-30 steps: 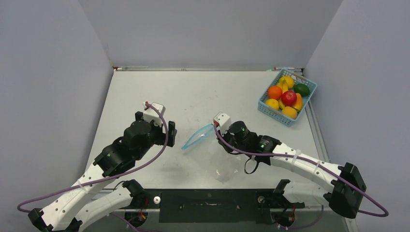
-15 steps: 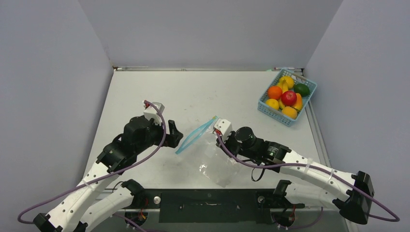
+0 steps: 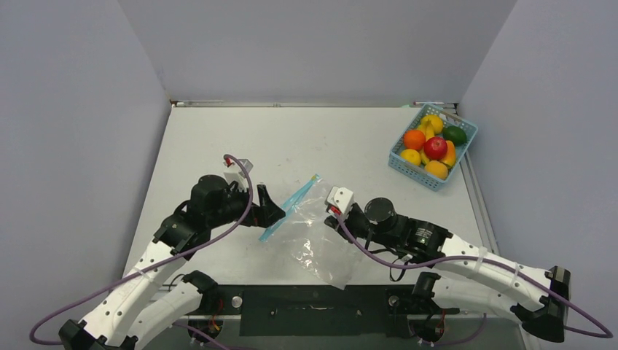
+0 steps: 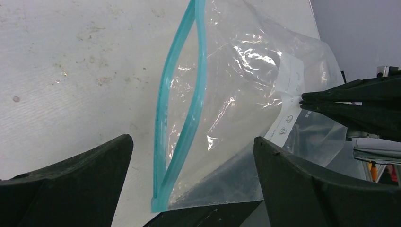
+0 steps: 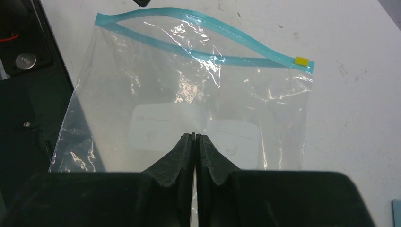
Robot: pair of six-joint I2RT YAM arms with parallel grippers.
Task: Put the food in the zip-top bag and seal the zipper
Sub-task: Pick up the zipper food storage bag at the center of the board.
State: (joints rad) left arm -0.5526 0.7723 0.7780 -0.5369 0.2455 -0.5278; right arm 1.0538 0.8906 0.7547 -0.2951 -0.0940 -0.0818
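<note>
The clear zip-top bag [image 3: 321, 244] is held up over the table's front middle. Its teal zipper [image 3: 288, 207] stands parted, the mouth slightly open [image 4: 182, 109]. My right gripper [image 3: 330, 219] is shut on the bag's middle, pinching the plastic by the white label [image 5: 195, 136]. My left gripper [image 3: 272, 213] is open, its jaws either side of the zipper's near end [image 4: 193, 138] without touching it. The zipper [image 5: 203, 56] has a yellow tab [image 5: 301, 60] at one end. The toy fruits [image 3: 435, 148] sit in the basket at the back right.
The light-blue lattice basket [image 3: 468, 132] stands at the table's back right corner by the right wall. A black mounting plate [image 3: 313, 300] runs along the near edge between the arm bases. Purple cables loop beside both arms.
My left gripper has moved right, up to the zipper's near end. My right gripper has pulled the bag slightly toward the near edge, and the bag has spread lower.
</note>
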